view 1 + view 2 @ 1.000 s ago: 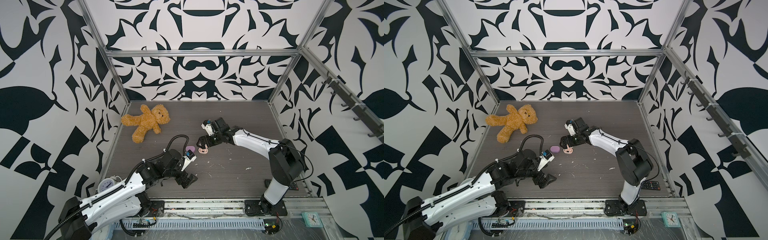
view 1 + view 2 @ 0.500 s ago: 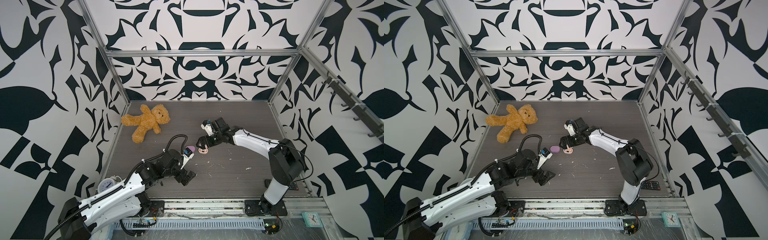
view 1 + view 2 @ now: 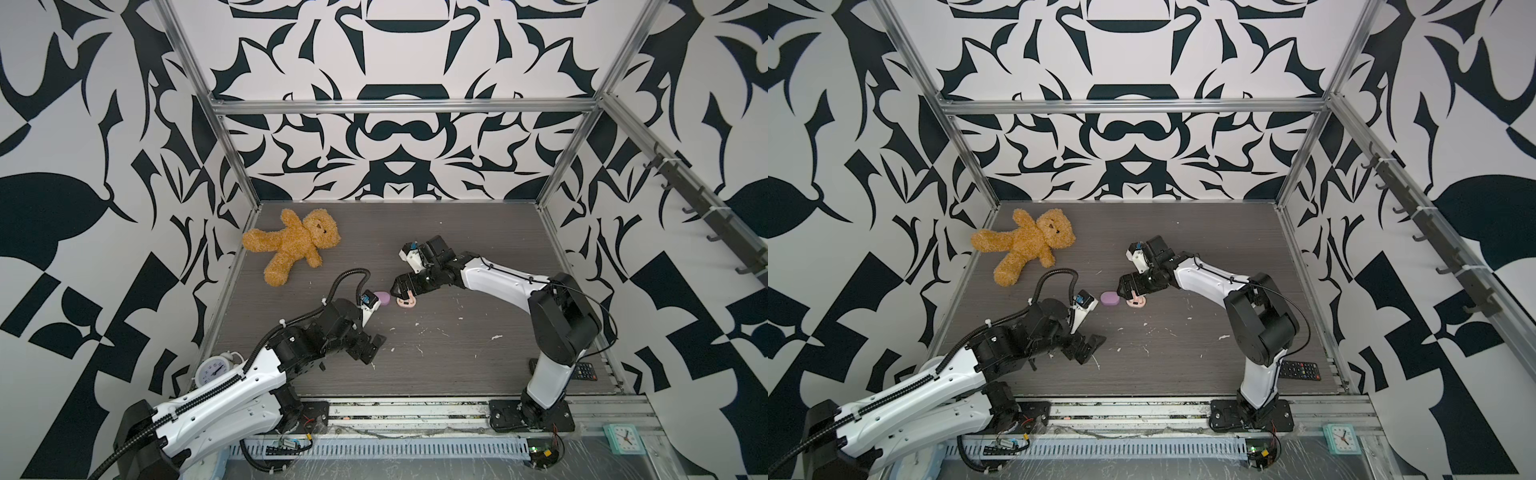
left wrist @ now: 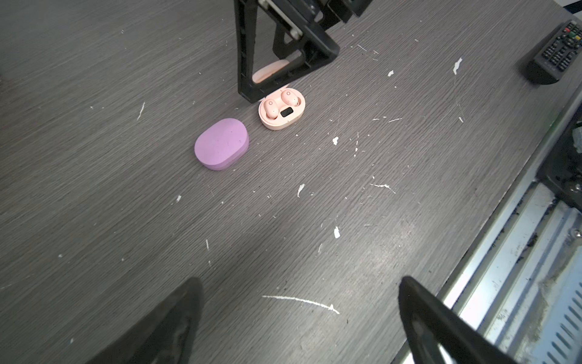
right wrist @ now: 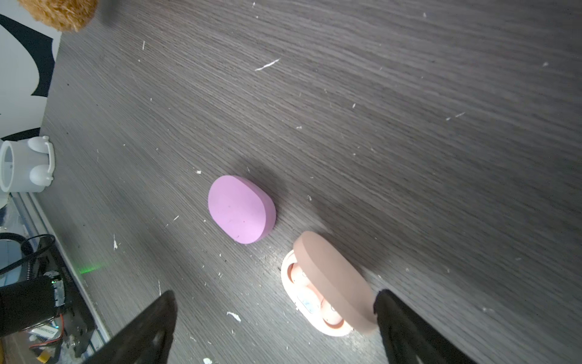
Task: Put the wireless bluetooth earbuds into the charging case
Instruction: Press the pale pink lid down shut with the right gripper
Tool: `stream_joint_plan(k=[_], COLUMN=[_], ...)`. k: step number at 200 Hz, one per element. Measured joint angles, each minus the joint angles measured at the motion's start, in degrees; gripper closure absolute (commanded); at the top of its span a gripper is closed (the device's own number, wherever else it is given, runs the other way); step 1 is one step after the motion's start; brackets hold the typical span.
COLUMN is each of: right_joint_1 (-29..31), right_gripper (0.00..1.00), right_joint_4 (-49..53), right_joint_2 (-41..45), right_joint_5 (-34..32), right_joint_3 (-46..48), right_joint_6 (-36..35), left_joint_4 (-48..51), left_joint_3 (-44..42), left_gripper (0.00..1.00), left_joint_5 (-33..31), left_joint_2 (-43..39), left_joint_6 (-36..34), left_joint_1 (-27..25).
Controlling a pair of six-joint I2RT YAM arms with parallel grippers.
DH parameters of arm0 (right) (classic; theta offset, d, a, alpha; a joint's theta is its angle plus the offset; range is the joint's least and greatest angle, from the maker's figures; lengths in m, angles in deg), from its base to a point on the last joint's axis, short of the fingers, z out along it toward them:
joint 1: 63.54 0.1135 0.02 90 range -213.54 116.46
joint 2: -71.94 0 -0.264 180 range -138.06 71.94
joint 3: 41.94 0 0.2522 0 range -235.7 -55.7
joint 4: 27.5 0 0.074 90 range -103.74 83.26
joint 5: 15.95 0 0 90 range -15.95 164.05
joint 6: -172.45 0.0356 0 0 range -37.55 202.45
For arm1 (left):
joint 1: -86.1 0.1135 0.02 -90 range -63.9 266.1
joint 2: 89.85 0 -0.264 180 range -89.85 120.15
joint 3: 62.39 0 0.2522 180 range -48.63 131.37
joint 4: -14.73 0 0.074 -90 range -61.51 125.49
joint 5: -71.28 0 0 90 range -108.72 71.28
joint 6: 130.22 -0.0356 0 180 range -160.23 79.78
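Observation:
A peach charging case point(image 4: 282, 121) lies open mid-table, its lid point(image 5: 333, 277) tilted up. Two peach earbuds point(image 4: 271, 108) point(image 4: 290, 97) sit in its wells. Just left of it lies a lilac case point(image 4: 221, 144), shut, in both top views point(image 3: 383, 298) point(image 3: 1109, 298). My right gripper point(image 5: 274, 302) is open and low over the peach case point(image 3: 405, 303), with one fingertip beside the lid. My left gripper point(image 4: 299, 315) is open and holds nothing, nearer the table's front point(image 3: 372, 347), apart from both cases.
A brown teddy bear point(image 3: 295, 245) lies at the back left. A white alarm clock point(image 3: 214, 370) stands at the front left corner and a black remote point(image 3: 584, 371) at the front right. White scraps point(image 4: 300, 301) litter the grey table. A metal rail point(image 4: 519, 283) edges the front.
My left gripper and wrist have shifted slightly left and away from the front edge. The right arm and both cases have stayed put.

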State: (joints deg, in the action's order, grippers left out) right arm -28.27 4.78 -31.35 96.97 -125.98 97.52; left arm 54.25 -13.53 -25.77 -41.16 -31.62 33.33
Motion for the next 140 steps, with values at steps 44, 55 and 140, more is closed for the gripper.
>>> stream_joint_plan(k=[44, 55, 140], right_joint_1=[0.0, 0.0, 0.0], right_gripper=[0.0, 0.0, 0.0], right_joint_4=[0.07, 0.09, 0.13], right_joint_2=[-0.17, -0.35, -0.83], right_joint_5=[0.83, 0.94, 2.38], right_joint_3=[-0.07, -0.07, -0.15], right_joint_6=[0.0, 0.0, 0.02], left_joint_4=[0.02, 0.02, 0.0], left_joint_3=[0.0, 0.0, 0.0], left_gripper=[0.01, 0.01, 0.01], left_joint_5=[-0.72, -0.74, -0.74], left_joint_2=[0.0, 0.0, 0.0], left_joint_6=[0.0, 0.0, 0.0], left_joint_1=[0.0, 0.0, 0.0])
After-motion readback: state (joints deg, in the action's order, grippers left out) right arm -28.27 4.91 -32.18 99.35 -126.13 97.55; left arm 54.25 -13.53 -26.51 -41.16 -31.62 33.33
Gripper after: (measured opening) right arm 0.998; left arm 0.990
